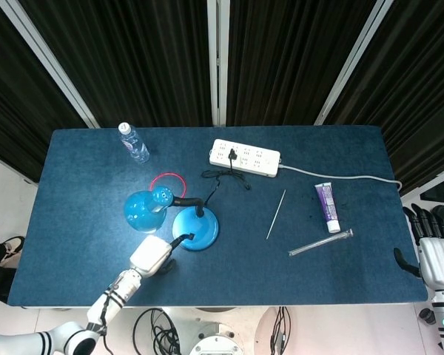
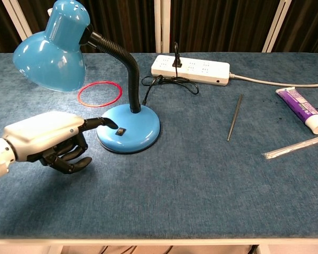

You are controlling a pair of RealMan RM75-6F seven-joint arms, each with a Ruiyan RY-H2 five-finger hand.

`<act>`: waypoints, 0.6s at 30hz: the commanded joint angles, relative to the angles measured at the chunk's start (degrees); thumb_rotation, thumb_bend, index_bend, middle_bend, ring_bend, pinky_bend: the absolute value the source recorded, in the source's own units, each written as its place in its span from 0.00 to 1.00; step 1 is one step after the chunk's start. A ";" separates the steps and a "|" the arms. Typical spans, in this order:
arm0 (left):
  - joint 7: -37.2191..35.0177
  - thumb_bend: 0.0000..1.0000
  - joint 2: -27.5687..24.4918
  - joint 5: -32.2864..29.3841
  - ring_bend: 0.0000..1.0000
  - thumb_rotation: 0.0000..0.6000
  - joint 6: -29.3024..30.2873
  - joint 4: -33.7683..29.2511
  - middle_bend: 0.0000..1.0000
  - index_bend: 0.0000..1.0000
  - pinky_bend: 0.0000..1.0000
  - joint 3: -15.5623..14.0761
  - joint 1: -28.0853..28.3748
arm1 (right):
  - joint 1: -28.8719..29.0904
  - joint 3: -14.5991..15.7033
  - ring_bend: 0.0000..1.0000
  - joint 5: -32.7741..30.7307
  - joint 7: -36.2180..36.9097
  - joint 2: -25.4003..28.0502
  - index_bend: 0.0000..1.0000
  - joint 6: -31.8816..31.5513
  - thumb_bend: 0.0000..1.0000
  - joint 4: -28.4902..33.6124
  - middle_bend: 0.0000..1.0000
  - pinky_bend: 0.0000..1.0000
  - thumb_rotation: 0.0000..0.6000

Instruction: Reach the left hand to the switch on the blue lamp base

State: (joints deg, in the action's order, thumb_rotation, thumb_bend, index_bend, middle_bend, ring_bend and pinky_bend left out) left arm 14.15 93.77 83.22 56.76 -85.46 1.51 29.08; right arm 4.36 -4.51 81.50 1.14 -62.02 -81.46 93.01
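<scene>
Left robot hand [image 2: 50, 138] holds nothing, one finger extended over blue lamp base [image 2: 129, 127] beside switch [image 2: 120, 131]; others curled.

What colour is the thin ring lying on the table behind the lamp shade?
The thin plastic ring is red, clearest in the chest view.
</scene>
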 commanded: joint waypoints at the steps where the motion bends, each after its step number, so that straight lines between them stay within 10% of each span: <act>1: 0.40 0.45 0.27 -0.20 0.81 1.00 -0.03 0.24 0.85 0.14 0.76 0.08 0.30 | -0.01 -0.04 0.00 -0.11 0.12 0.02 0.00 0.03 0.31 -0.02 0.00 0.00 1.00; 18: 0.83 0.46 1.02 -1.96 0.81 1.00 0.06 1.21 0.85 0.16 0.76 -0.12 1.30 | 0.18 -0.20 0.00 -0.95 -0.21 -0.30 0.00 0.65 0.31 -0.23 0.00 0.00 1.00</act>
State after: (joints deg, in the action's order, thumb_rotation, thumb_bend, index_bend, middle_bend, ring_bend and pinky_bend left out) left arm 15.00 94.77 81.26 56.80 -84.28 1.40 30.37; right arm 4.53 -4.69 80.56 0.94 -62.32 -80.81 92.79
